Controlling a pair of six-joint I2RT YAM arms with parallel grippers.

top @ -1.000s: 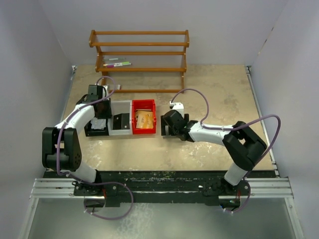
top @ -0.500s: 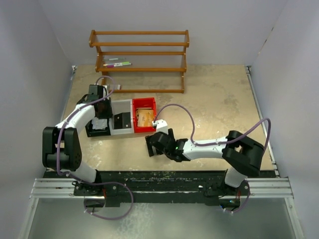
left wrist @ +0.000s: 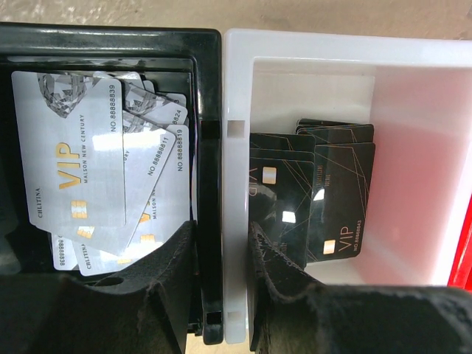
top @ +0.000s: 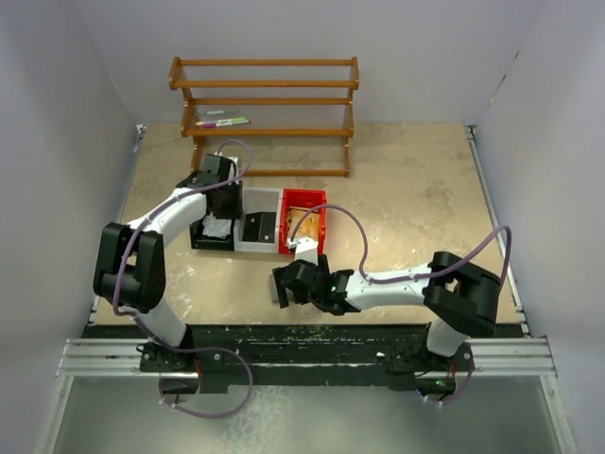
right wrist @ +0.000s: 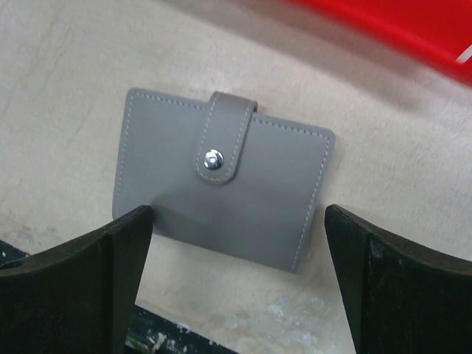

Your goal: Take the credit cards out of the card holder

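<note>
The right hand is hovering with its fingers spread wide, holding nothing; the card holder is lying closed on the table between them, strap snapped down, close to the near edge, on the near side of the red bin; the left hand, partly closed, is pinching the row of bins where the walls of the black bin and white bin meet; silver cards are lying in the black one, black cards in the white.
</note>
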